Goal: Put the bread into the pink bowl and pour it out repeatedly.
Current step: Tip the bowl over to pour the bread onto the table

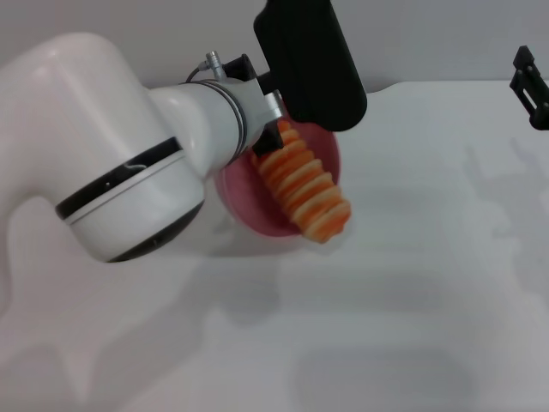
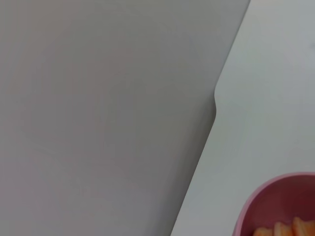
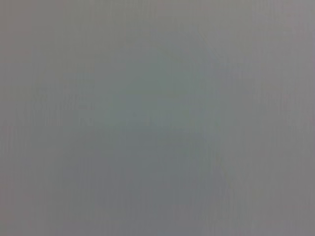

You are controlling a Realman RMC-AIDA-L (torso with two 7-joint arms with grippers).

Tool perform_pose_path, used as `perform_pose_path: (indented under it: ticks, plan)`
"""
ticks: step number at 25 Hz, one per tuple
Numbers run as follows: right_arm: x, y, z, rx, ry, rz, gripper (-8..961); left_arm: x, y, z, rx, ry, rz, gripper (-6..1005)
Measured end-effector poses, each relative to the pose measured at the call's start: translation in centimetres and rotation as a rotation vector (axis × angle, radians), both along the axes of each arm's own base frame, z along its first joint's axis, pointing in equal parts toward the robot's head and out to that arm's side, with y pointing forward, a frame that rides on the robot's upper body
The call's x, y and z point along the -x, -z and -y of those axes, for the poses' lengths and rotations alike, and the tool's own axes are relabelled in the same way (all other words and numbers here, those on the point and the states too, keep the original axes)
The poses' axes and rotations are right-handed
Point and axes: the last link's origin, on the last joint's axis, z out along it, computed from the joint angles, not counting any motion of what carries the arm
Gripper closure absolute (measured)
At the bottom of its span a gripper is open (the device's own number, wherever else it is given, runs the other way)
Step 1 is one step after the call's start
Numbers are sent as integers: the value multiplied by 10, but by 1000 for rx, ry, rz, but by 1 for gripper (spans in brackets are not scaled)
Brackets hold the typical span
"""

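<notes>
The pink bowl (image 1: 257, 210) is held up off the white table and tipped on its side, its mouth facing the front right. The bread (image 1: 307, 184), an orange-striped ridged loaf, sticks out of the bowl's mouth with its lower end past the rim. My left gripper (image 1: 268, 142) is at the bowl's upper rim and is shut on it; the arm hides most of the fingers. The left wrist view shows the bowl's rim (image 2: 256, 201) and a bit of bread (image 2: 285, 230). My right gripper (image 1: 532, 86) is parked at the far right edge.
The white table (image 1: 412, 283) stretches in front and to the right of the bowl. Its back edge (image 2: 216, 98) meets a grey wall. My bulky left arm (image 1: 120, 180) covers the table's left side. The right wrist view shows only plain grey.
</notes>
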Motion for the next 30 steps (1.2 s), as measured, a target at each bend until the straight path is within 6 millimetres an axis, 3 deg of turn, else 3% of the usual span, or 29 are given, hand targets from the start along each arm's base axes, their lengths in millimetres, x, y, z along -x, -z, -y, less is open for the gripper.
perform_pose_path:
  ticks: [22, 30]
  plan:
    - [1, 7, 0, 25, -4, 5, 224, 5, 11, 17, -5, 120, -266, 951]
    - [1, 7, 0, 25, -4, 5, 224, -13, 23, 28, -2, 263, -321, 951]
